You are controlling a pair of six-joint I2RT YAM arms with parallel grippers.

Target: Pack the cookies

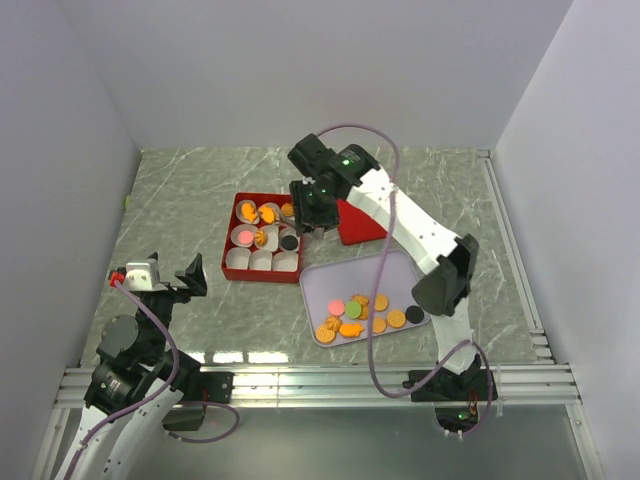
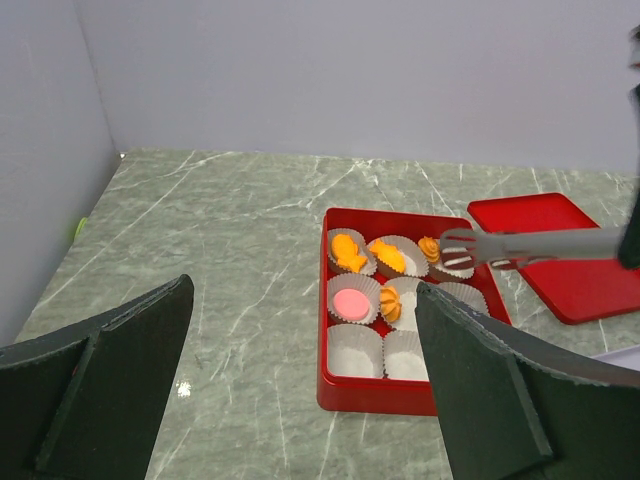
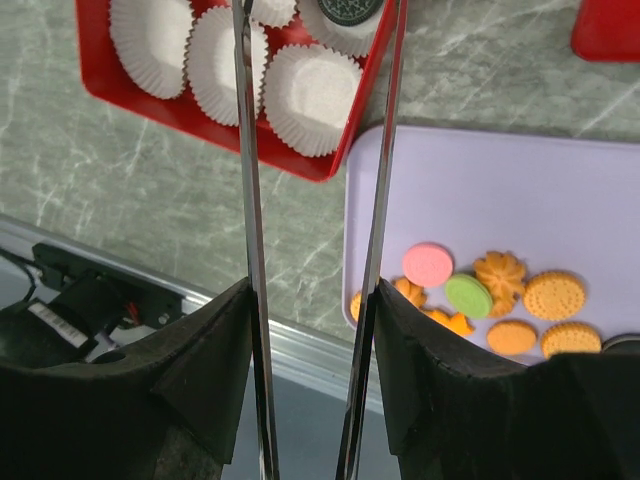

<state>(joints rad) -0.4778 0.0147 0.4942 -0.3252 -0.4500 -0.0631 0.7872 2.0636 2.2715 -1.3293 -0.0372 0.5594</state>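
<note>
A green marbled table [image 1: 200, 200] carries three things: a red box [image 1: 260, 277] near its middle, a flat red lid [image 1: 362, 228] just beside the box on the right, and a lavender tray [image 1: 375, 272] nearer the arms, close to the box's corner.

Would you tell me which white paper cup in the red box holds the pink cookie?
The white pleated paper cup in the middle row, left column of the red square box: it alone holds a round pink cookie.
</note>
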